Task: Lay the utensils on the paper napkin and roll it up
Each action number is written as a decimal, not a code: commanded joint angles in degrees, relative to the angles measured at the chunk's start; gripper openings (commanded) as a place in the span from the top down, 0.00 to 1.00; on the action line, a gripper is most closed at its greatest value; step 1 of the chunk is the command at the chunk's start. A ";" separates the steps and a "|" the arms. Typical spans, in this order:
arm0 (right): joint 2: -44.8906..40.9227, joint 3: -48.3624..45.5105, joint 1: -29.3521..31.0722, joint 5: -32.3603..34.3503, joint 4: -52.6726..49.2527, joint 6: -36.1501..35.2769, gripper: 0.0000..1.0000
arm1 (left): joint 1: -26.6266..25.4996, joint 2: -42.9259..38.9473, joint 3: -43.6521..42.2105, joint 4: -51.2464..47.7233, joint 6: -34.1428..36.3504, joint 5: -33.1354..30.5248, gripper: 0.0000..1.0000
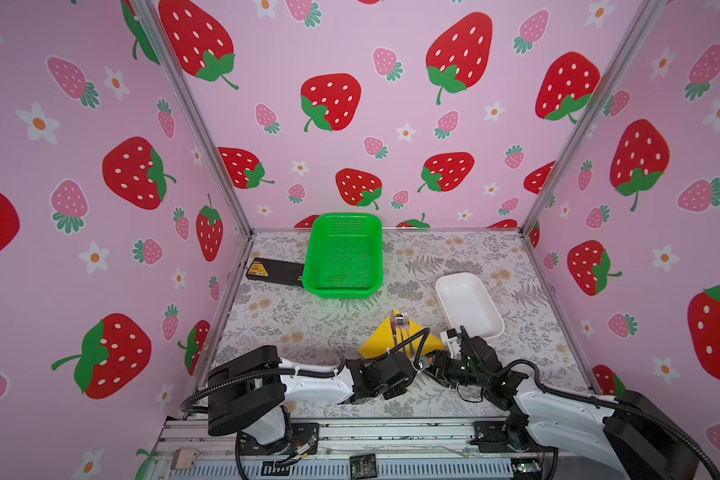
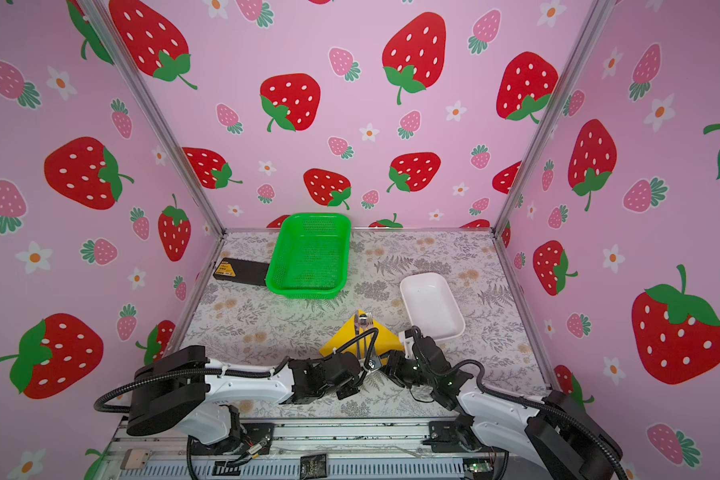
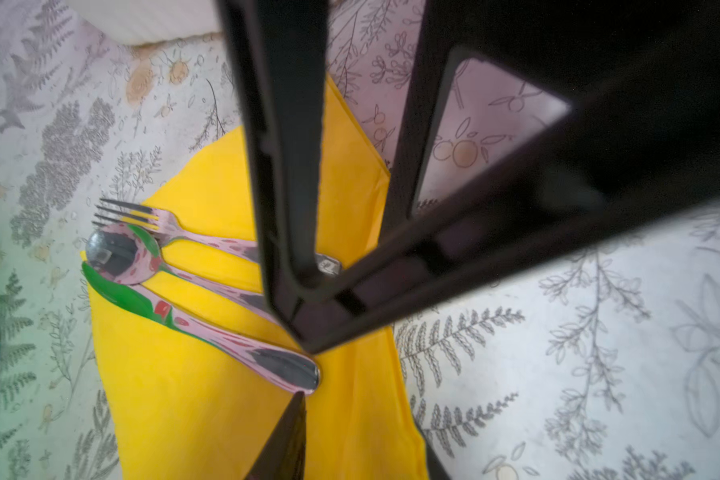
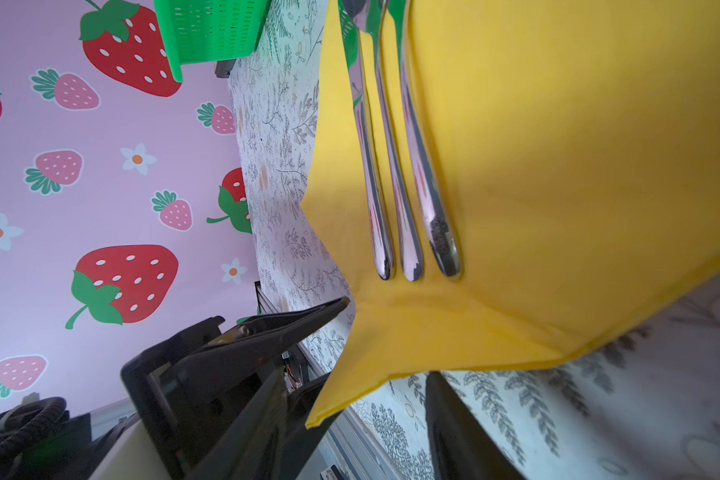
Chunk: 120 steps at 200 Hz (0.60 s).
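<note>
The yellow paper napkin [image 1: 381, 338] lies near the front middle of the table in both top views. On it are the utensils, side by side: a fork [image 3: 175, 226], a spoon [image 3: 117, 253] and a knife [image 3: 208, 332]. Their handle ends [image 4: 408, 249] point at both grippers. My left gripper [image 3: 366, 424] stands over the napkin's near edge. One finger rests above the paper and the other shows below its edge, with a gap between them. My right gripper [image 4: 381, 374] is open at the near corner, which is lifted and drapes between its fingers.
A green perforated basket [image 1: 344, 257] stands at the back, with a black box [image 1: 273, 271] to its left. A white oblong dish [image 1: 468, 305] sits to the right of the napkin, close to the right arm. Strawberry-print walls enclose three sides.
</note>
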 commanded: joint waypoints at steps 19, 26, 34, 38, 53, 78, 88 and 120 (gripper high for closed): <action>-1.58 0.86 -1.04 -0.73 -5.58 -5.64 0.45 | 2.20 -0.19 2.69 0.67 -2.15 2.59 0.72; -1.63 1.67 -1.16 -0.54 -7.88 -7.26 0.45 | 2.59 -0.29 2.72 0.76 -2.50 3.19 0.72; -1.53 2.38 -1.38 -0.07 -10.13 -8.92 0.45 | 3.07 -0.42 2.80 0.89 -2.90 3.90 0.72; -1.48 2.67 -1.45 -0.01 -11.06 -9.80 0.46 | 3.34 -0.38 2.80 0.84 -3.03 4.20 0.71; -0.80 3.30 -1.72 -1.20 -12.44 -13.39 0.48 | 4.11 -0.23 3.01 0.73 -3.54 4.83 0.72; 1.20 4.04 -1.94 -3.85 -12.44 -17.88 0.59 | 4.97 1.13 4.15 -0.57 -3.85 5.92 0.78; 1.83 4.37 -1.88 -4.35 -12.61 -19.02 0.62 | 5.22 1.66 4.53 -0.50 -4.17 6.31 0.78; 2.46 5.43 -1.88 -4.29 -12.63 -21.14 0.69 | 5.88 2.43 5.43 -0.25 -4.97 6.99 0.78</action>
